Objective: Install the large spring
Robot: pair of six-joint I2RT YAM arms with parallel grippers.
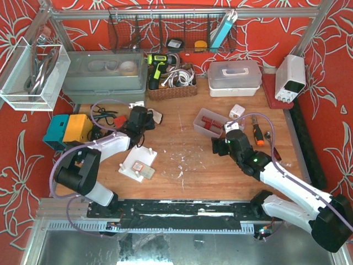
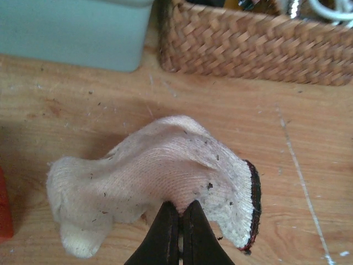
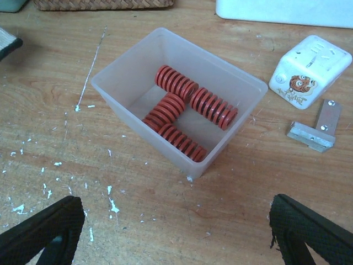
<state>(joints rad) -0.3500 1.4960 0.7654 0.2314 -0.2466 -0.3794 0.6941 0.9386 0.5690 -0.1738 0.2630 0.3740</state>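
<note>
Right gripper (image 3: pixel 176 201) gapes wide short of bin (image 3: pixel 132 132): springs ahead of jaws, not between them; left gripper (image 2: pixel 180 212) pinches glove (image 2: pixel 165 160).

Red floral-print walls (image 1: pixel 265 38), scuffed wooden table (image 1: pixel 187 138), silver metal frame (image 1: pixel 165 14) overhead

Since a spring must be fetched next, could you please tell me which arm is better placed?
The right. The right tool is open and faces the bin of red springs. The left tool is shut on a glove, away from the bin.

4 red springs (image 3: pixel 214 107), 1 clear bin (image 3: pixel 130 67), 1 glove (image 2: pixel 160 165)
</note>
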